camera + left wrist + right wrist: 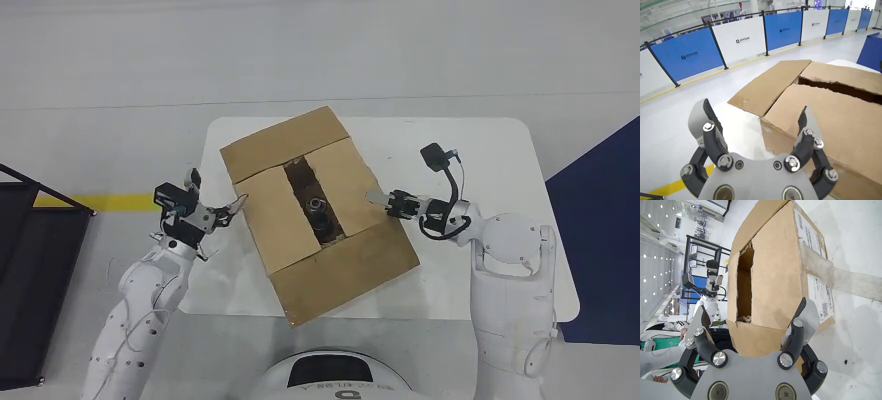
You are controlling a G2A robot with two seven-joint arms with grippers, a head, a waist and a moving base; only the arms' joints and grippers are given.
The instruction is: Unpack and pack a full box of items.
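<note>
1. Cardboard box (pixel 318 225) sits skewed in the middle of the white table (pixel 480 150), with its corners turned toward the table's edges.
2. Top flaps (pixel 275 215) lie nearly flat and leave a long dark slot between the two middle ones. A dark round item (pixel 318 212) shows through the slot, too small to identify.
3. Left gripper (pixel 755 106) hovers just beside the box's left side, near a top corner. Its fingers are spread wide and hold nothing; one finger is over the flap and the other is out over the table.
4. Right gripper (pixel 753 304) is at the box's right side, fingers wide apart and empty. I cannot tell whether it touches the cardboard.
5. White labels (pixel 821 294) and a strip of pale tape (pixel 829 270) are on the box wall that faces the right arm.
</note>
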